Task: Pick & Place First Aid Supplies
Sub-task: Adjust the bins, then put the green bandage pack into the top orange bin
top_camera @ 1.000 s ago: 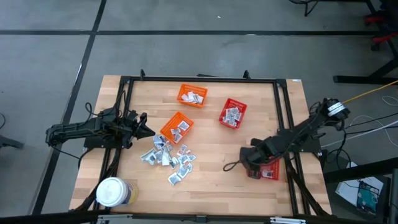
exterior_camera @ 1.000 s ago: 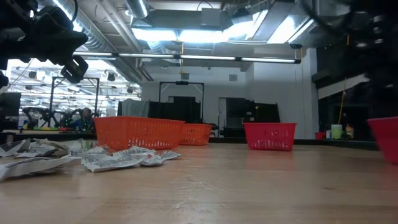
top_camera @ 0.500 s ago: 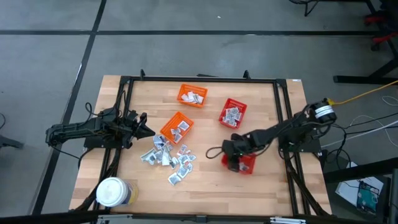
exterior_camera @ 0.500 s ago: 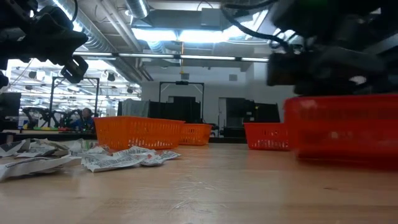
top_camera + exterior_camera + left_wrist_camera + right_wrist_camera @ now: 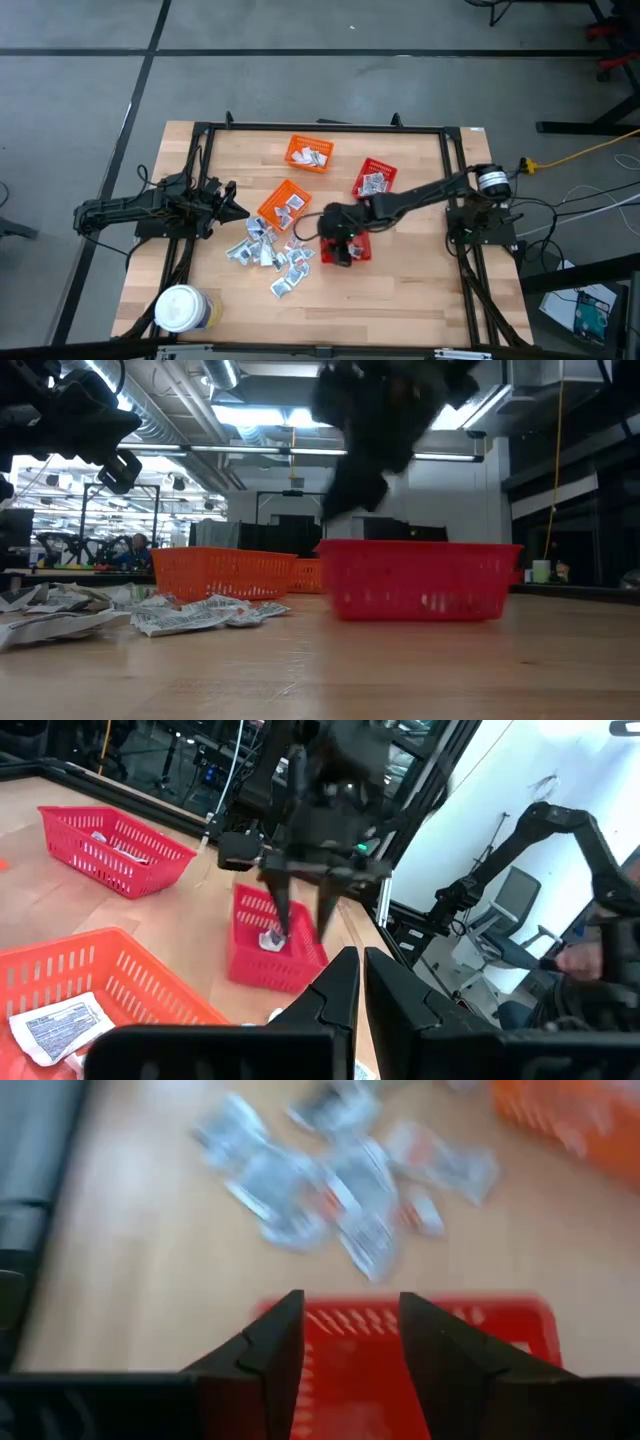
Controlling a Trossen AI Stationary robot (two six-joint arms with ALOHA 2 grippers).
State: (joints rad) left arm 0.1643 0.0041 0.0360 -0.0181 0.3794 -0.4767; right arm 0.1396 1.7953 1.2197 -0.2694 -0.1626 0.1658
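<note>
Red basket (image 5: pixel 352 247) had slid from the worktop's right edge to just beside the loose sachets (image 5: pixel 268 250), right pincer (image 5: pixel 338 238) above it, jaws part open. Left pincer (image 5: pixel 236 209) stayed shut, empty, near the orange basket (image 5: pixel 285 203). Wooden worktop (image 5: pixel 400 300), workshop behind.

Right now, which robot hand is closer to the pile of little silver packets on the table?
The right gripper, over a red basket beside the pile. The left gripper waits farther off.
</note>
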